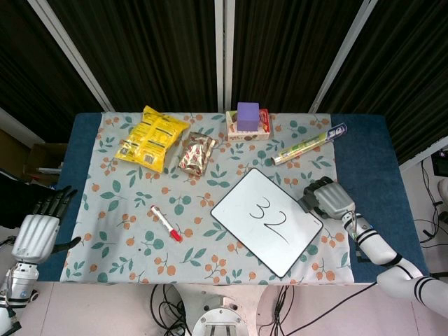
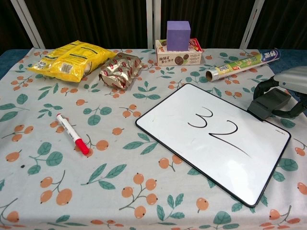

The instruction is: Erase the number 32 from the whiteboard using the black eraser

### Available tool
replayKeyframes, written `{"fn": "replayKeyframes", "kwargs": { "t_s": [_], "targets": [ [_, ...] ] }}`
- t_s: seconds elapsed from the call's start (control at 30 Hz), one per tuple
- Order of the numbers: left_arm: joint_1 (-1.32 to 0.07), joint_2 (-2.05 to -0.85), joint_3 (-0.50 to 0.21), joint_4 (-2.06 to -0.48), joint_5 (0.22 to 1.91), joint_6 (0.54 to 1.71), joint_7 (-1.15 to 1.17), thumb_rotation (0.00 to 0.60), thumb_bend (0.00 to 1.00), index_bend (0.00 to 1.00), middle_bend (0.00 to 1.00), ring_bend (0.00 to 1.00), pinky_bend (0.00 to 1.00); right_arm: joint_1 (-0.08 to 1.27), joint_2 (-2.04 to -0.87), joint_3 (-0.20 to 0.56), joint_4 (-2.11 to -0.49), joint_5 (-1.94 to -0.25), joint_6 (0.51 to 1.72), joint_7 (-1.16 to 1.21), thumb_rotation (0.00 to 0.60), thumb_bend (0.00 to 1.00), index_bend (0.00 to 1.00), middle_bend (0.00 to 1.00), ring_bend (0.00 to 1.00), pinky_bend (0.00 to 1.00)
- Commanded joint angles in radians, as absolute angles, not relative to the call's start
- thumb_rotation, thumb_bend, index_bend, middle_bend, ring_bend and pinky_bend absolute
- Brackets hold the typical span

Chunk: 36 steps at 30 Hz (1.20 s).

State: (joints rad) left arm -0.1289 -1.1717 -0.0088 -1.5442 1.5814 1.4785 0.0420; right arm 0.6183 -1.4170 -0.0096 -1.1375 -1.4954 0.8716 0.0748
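Now right hand point(image 2: 288, 88) grips blocky black eraser point(image 2: 268, 104) beside glossy rectangular whiteboard point(image 2: 192, 143).

1 yellow snack bag point(image 2: 71, 60), far left of the surface. 1 gold foil packet point(image 2: 120, 70) just right of it. 1 purple cube point(image 2: 178, 35) atop 1 biscuit box point(image 2: 184, 58), far centre. 1 foil-wrap roll point(image 2: 242, 64), far right, lying angled. 1 red-capped marker point(image 2: 72, 133), near left, on the floral cloth point(image 2: 120, 191).

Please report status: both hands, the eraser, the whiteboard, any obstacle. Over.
Right hand grips black eraser at whiteboard right edge. Left hand open, off the table's left edge. Number 32 intact. Board surface unobstructed.
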Motion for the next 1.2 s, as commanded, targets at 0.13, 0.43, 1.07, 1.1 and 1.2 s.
{"fn": "replayKeyframes", "kwargs": {
  "t_s": [0.13,0.43,1.07,1.1,1.2],
  "targets": [
    [-0.129,-1.173,-0.008,-1.543,1.583,1.480,0.041,0.600,0.00,0.03,0.05,0.07,0.15,0.618,-1.417,-0.012,-1.138,-1.494,0.866,0.080,0.600,0.36,0.39,0.39,0.26,0.24],
    [-0.131,-1.176,-0.007,-1.541,1.581,1.476,0.044,0.600,0.00,0.03,0.05,0.07,0.15,0.617,-1.421,-0.017,-1.125,-1.521,0.896,0.124,0.600,0.37,0.47,0.42,0.32,0.33],
    [-0.126,-1.182,-0.004,-1.529,1.584,1.486,0.022,0.600,0.00,0.03,0.05,0.07,0.15,0.607,-1.290,-0.055,-1.395,-1.701,1.082,-0.004,0.600,0.37,0.63,0.52,0.41,0.43],
    [-0.125,-1.183,-0.003,-1.526,1.584,1.487,0.018,0.600,0.00,0.03,0.05,0.07,0.15,0.609,-1.287,-0.061,-1.416,-1.711,1.079,-0.025,0.600,0.37,0.64,0.52,0.42,0.44],
    [-0.119,-1.183,-0.001,-1.516,1.582,1.492,0.007,0.600,0.00,0.03,0.05,0.07,0.15,0.611,-1.284,-0.071,-1.462,-1.728,1.073,-0.069,0.600,0.37,0.67,0.55,0.44,0.47]
  ]
}}
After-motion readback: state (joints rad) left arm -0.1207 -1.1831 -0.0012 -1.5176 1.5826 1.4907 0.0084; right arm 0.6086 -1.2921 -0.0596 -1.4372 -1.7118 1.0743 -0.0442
